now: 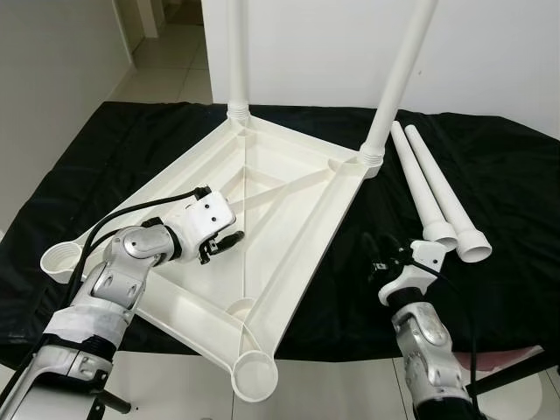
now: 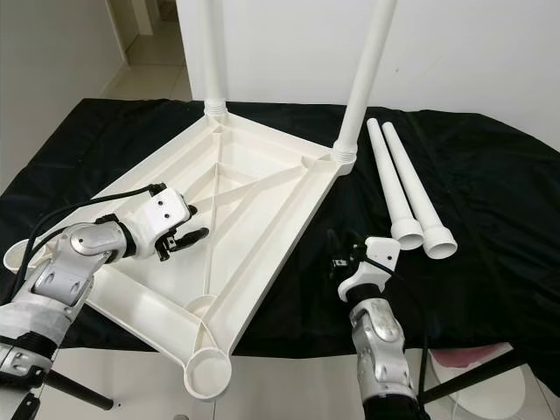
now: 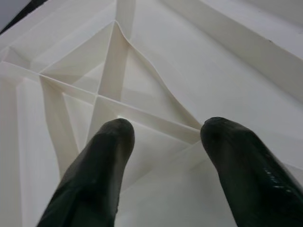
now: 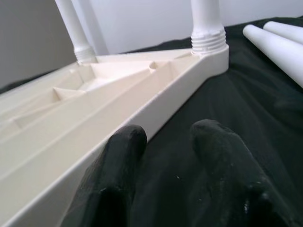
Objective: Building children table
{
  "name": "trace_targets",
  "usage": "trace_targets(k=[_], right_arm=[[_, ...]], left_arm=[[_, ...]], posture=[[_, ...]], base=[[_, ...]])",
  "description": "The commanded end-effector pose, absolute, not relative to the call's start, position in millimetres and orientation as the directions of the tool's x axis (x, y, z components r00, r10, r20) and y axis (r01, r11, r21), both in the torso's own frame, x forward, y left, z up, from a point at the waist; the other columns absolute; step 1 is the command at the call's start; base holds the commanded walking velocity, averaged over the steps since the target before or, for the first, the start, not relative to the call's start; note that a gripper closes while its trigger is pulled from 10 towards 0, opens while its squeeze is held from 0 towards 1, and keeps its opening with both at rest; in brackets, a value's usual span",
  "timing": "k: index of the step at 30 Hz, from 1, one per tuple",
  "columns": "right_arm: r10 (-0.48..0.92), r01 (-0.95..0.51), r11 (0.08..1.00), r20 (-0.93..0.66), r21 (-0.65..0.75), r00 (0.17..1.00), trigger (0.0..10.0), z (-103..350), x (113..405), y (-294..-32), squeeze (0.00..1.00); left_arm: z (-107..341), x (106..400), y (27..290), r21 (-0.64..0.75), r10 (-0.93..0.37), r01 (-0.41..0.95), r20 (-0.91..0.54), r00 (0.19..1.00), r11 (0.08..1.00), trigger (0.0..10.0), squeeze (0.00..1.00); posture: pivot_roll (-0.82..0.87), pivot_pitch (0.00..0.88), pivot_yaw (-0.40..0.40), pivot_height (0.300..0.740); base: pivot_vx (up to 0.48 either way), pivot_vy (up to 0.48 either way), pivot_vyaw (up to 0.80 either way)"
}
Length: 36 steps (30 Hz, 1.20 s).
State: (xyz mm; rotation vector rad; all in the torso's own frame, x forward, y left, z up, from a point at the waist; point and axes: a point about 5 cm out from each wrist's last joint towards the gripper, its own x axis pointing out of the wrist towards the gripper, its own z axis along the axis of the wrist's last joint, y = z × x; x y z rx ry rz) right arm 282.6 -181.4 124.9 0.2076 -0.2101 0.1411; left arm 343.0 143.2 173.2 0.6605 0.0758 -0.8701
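Observation:
The white table top (image 1: pixel 306 254) lies upside down on a black cloth, ribs facing up. Two white legs stand screwed into its far corners, one at the back (image 1: pixel 238 52) and one at the right (image 1: pixel 398 70). Two loose legs (image 1: pixel 420 179) (image 1: pixel 453 201) lie side by side on the cloth to the right. The near corner socket (image 1: pixel 254 372) and the left corner socket (image 1: pixel 63 260) hold nothing. My left gripper (image 1: pixel 229 241) hovers open over the ribbed inside (image 3: pixel 113 71), holding nothing. My right gripper (image 1: pixel 378 254) is open just above the cloth, beside the top's right rim (image 4: pixel 156 90).
The black cloth (image 1: pixel 490 157) covers a low surface whose near edge runs just below the table top. A white wall stands behind, with a tiled floor and doorway (image 1: pixel 166 52) at the back left. A pink and white object (image 2: pixel 490 385) sits at the near right.

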Motion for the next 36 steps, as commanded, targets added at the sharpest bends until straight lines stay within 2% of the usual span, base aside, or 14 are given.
trace_targets(k=[1,3,4,5,6,7,8,9,14,19,31,33,36], right_arm=[[0.125,-0.172,0.965,0.230,0.199,0.965,10.0,130.1,278.9,-182.4,0.77],[0.124,-0.171,0.965,0.232,0.196,0.965,10.0,131.8,277.8,-183.1,0.77],[0.125,-0.172,0.966,0.232,0.193,0.965,10.0,133.2,277.4,-183.7,0.65],[0.124,-0.169,0.968,0.232,0.184,0.965,10.0,134.4,277.2,-184.7,0.00],[0.123,-0.167,0.970,0.232,0.178,0.965,10.0,135.0,277.2,-185.4,0.00],[0.124,-0.166,0.971,0.230,0.174,0.965,10.0,135.5,277.4,-186.2,0.00],[0.124,-0.166,0.971,0.230,0.174,0.965,10.0,135.5,277.4,-186.2,0.00],[0.126,-0.166,0.973,0.227,0.164,0.966,10.0,135.8,277.8,-186.9,0.00],[0.130,-0.165,0.975,0.221,0.150,0.967,10.0,137.0,276.6,-190.5,0.00],[0.134,-0.166,0.976,0.212,0.138,0.968,10.0,141.4,275.2,-195.4,0.00],[0.135,-0.163,0.979,0.207,0.123,0.969,10.0,145.2,273.6,-196.1,0.00],[0.130,-0.157,0.980,0.205,0.121,0.970,10.0,145.9,272.0,-196.3,0.00],[0.129,-0.155,0.981,0.204,0.120,0.970,10.0,145.7,271.5,-196.5,0.00]], left_arm=[[170.1,345.0,144.7,0.492,-0.696,0.752,-0.343,0.631,0.439,10.0,1.00],[169.3,346.1,145.8,0.495,-0.694,0.755,-0.353,0.628,0.431,10.0,1.00],[168.3,348.5,148.3,0.511,-0.680,0.748,-0.367,0.635,0.422,10.0,1.00],[167.0,350.2,150.5,0.522,-0.674,0.751,-0.385,0.630,0.404,10.0,1.00],[166.3,351.1,151.9,0.528,-0.671,0.753,-0.396,0.627,0.393,10.0,1.00],[165.9,351.5,153.2,0.530,-0.674,0.761,-0.408,0.616,0.375,10.0,0.72],[165.9,351.5,153.2,0.530,-0.674,0.761,-0.408,0.616,0.375,10.0,0.72],[166.0,351.8,154.0,0.525,-0.680,0.769,-0.415,0.605,0.364,10.0,0.00],[165.9,354.0,158.9,0.503,-0.692,0.801,-0.452,0.563,0.324,10.0,0.00],[161.4,356.2,156.6,0.442,-0.721,0.859,-0.505,0.475,0.258,10.0,0.00],[159.9,368.7,139.9,0.424,-0.721,0.880,-0.539,0.435,0.214,10.0,0.00],[156.9,369.5,134.7,0.407,-0.714,0.897,-0.576,0.398,0.172,10.0,0.00],[154.6,368.8,134.4,0.394,-0.711,0.904,-0.588,0.385,0.164,10.0,0.00]], posture=[[0.02,0.055,0.036,0.740],[0.02,0.055,0.036,0.740],[0.01,0.054,0.039,0.740],[0.01,0.054,0.039,0.740],[0.01,0.054,0.039,0.740],[0.01,0.055,0.040,0.740],[0.01,0.055,0.040,0.740],[0.01,0.056,0.039,0.740],[0.01,0.062,0.041,0.740],[-0.01,0.068,0.043,0.740],[-0.03,0.073,0.057,0.740],[-0.04,0.080,0.065,0.740],[-0.04,0.081,0.069,0.740]], base=[[0.000,0.000,0.00],[0.000,0.000,0.00],[0.000,0.000,0.00],[0.000,0.000,0.00],[0.000,0.000,0.00],[0.000,0.000,0.00],[0.000,0.000,0.00],[0.000,0.000,0.00],[0.000,0.000,0.00],[0.000,0.000,0.00],[0.000,0.000,0.00],[0.000,0.000,0.00],[0.000,0.000,0.00]])
